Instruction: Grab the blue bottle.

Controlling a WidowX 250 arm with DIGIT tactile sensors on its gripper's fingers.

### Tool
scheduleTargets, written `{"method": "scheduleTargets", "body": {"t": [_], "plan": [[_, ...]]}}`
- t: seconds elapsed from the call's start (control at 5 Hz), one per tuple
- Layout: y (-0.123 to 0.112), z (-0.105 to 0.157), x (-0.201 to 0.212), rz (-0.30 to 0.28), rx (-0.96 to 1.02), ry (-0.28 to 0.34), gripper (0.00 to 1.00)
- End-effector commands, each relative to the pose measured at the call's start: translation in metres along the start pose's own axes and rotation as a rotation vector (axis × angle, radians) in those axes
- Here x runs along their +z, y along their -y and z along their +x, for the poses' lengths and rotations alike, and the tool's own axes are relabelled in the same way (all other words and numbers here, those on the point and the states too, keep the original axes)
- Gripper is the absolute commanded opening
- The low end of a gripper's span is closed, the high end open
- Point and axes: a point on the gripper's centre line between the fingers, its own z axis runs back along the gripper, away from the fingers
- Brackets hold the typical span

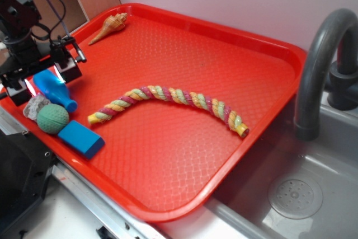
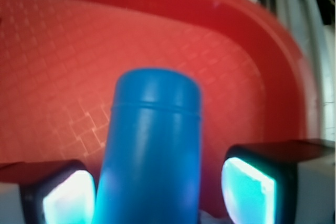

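Bottle: small smooth bright-blue plastic toy bottle (image 1: pixel 54 89) lies on its side at the near left corner of the red textured plastic tray (image 1: pixel 184 155), wide body under the arm, narrow neck pointing toward the tray's middle.
Gripper: black WidowX gripper (image 1: pixel 42 79) straddles the bottle's body; the wrist view shows the bottle (image 2: pixel 152 150) between the two pads (image 2: pixel 247 192), closer to the left one, a gap showing on the right. Released, not yet clamped, as far as I can judge.
Neighbours: green rubber ball (image 1: pixel 53 118) sits just beside the neck, a pale crumpled lump (image 1: pixel 34 104) next to it, and a flat blue rectangular block (image 1: pixel 81 138) just beyond the ball. A multicoloured twisted rope (image 1: pixel 168 100) and a tan spiral seashell (image 1: pixel 111 26) lie well apart.
Step in hand: closing on the bottle.
Doing it well: shift slightly so the body is centred, keep the pads on the wide part rather than the taper, and squeeze slowly; smooth round plastic will likely squirt out if pinched off-centre.
Risk: a low pad could nudge the ball or scrape the tray.
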Motion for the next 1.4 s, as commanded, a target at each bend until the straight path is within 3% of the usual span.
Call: {"method": "scheduleTargets", "body": {"t": [0.0, 0.2, 0.6, 1.0, 1.2], "plan": [[-0.007, 0.0, -0.014, -0.005, -0.021, -0.012, 1.0], [-0.005, -0.003, -0.01, -0.032, -0.029, 0.0, 0.0], [0.025, 0.022, 0.045, -0.103, -0.108, -0.017, 0.0], [0.083, 0.021, 0.121, -0.197, -0.58, -0.085, 0.0], [0.103, 0.01, 0.161, -0.303, -0.813, -0.151, 0.0]]}}
